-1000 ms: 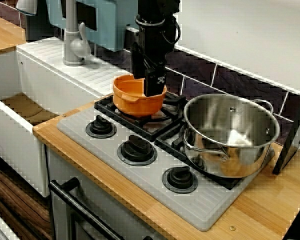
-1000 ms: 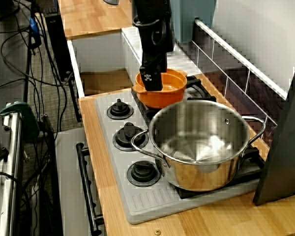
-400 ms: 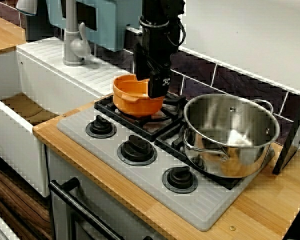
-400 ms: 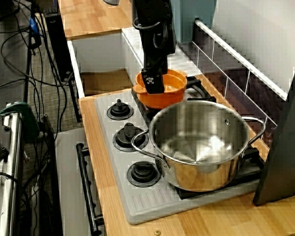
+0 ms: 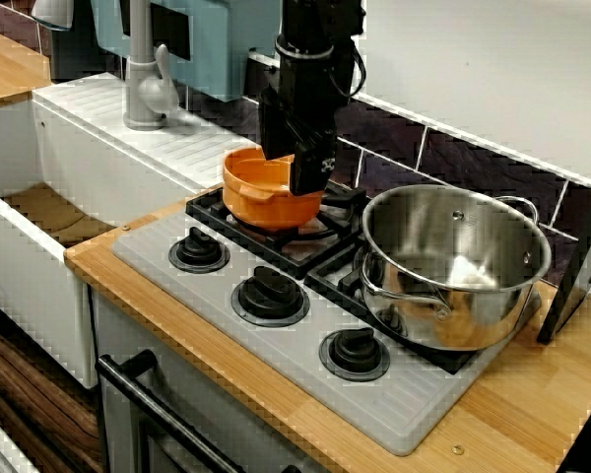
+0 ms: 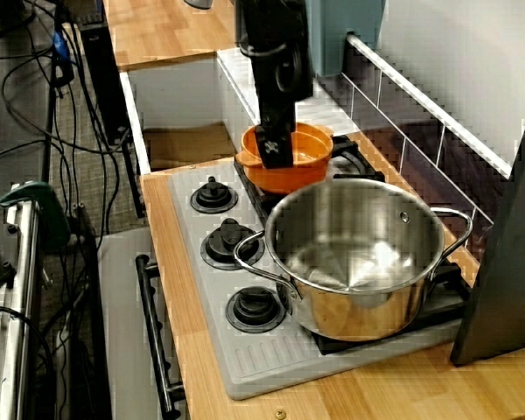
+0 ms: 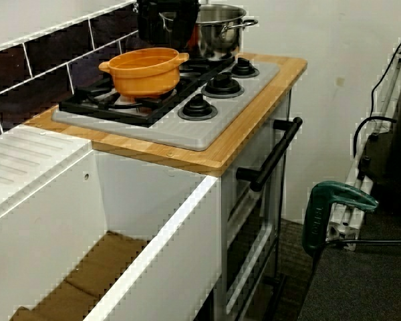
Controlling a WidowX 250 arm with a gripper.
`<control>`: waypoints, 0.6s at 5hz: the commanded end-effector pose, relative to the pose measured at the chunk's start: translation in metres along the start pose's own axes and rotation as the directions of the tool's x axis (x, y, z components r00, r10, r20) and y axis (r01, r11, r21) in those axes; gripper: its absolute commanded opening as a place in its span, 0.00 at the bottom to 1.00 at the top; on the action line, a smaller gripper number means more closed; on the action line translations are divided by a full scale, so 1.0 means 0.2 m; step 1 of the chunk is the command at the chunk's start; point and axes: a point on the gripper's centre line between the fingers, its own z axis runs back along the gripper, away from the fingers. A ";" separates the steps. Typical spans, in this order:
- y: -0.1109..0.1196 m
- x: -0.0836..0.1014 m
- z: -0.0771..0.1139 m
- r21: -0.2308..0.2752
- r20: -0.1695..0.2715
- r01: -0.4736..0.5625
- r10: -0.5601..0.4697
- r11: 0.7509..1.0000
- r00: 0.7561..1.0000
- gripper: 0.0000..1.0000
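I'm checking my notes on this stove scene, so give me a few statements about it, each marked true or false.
1. The orange bowl sits on the black grate of the stove. True.
2. The orange bowl lies inside the steel pot. False: it stands beside the pot, on the neighbouring burner.
3. Three knobs run along the stove's front. True.
4. The gripper hangs over the sink. False: it is at the orange bowl's rim, above the stove.
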 end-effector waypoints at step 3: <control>-0.01 0.06 0.02 0.065 -0.008 -0.082 0.082 0.995 0.997 1.00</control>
